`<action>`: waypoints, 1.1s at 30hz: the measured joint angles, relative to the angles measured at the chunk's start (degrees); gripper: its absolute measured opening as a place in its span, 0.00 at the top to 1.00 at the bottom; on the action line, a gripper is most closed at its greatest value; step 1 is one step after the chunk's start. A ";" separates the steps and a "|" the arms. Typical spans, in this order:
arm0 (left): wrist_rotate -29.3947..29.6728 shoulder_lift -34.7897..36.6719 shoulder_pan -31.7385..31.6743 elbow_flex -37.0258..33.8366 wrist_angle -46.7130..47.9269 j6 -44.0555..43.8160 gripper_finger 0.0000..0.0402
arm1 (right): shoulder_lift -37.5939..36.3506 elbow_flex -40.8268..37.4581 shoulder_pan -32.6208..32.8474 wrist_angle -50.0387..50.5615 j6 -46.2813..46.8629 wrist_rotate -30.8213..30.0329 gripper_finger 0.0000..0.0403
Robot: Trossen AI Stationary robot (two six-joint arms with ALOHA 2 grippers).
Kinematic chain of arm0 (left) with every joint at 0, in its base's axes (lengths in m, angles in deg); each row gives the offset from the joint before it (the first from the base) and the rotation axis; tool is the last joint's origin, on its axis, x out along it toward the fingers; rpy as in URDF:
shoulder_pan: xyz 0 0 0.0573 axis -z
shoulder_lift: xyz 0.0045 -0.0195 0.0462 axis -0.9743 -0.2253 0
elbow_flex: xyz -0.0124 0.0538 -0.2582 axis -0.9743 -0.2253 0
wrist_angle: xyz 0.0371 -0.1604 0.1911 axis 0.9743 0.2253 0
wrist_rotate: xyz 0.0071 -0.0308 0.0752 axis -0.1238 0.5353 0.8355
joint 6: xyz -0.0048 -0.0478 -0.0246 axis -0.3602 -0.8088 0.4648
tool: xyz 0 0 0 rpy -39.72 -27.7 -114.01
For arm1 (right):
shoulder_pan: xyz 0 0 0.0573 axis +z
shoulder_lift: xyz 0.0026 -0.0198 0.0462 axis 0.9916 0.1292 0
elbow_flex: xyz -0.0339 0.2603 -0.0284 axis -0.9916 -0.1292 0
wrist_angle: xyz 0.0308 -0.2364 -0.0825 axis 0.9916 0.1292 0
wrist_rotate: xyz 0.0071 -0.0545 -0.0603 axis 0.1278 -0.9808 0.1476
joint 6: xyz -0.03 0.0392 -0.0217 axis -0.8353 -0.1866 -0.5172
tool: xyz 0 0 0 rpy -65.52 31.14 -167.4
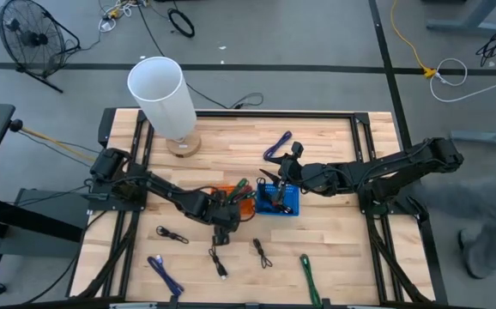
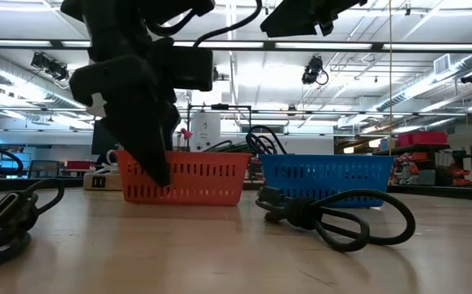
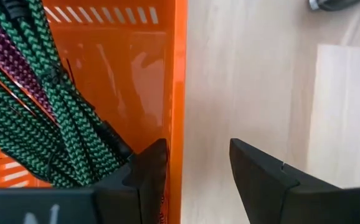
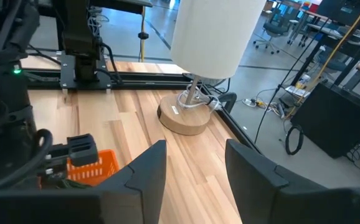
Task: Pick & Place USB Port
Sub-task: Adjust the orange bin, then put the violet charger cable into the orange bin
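Note:
An orange basket [image 1: 233, 198] holds green braided cables [image 3: 49, 118] and a purple one [image 3: 5, 53]. A blue basket [image 1: 287, 202] stands to its right and also holds cables. My left gripper [image 3: 195, 180] is open, pointing down at the orange basket's near side. One finger [image 3: 149, 174] is inside the basket's wall [image 3: 179, 93] and the other [image 3: 261, 180] is outside, over bare table. My right gripper [image 4: 195, 174] is open and empty above the blue basket, looking toward the lamp [image 4: 214, 37]. In the low view the left gripper [image 2: 150, 155] hangs in front of the orange basket [image 2: 195, 181]. My left gripper stands astride the orange basket's near wall [image 3: 179, 124], coming from above and pointing down. I cannot tell whether either finger touches the wall. The basket rests on the table.
Loose cables lie on the near half of the table: black ones [image 1: 172, 233] [image 1: 219, 262] [image 1: 261, 251], a blue-purple one [image 1: 166, 275] and a green one [image 1: 310, 273]. A purple cable [image 1: 278, 146] lies farther back. The white lamp [image 1: 164, 94] stands at the far left.

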 joint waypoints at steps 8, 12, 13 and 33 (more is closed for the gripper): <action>5.77 0.00 -0.01 0.00 0.66 1.47 0.55 | 0.00 0.00 0.00 -0.04 0.00 0.00 0.59; 10.58 0.14 -0.06 0.00 0.67 1.67 0.55 | 0.00 -0.02 0.00 -0.07 0.00 0.00 0.59; 10.54 0.21 -0.08 0.00 0.53 1.67 0.55 | 0.00 -0.02 0.00 -0.07 0.01 0.00 0.59; 8.58 0.44 0.34 3.24 -5.70 5.21 0.55 | 0.00 -0.02 -0.98 0.04 1.08 0.11 0.59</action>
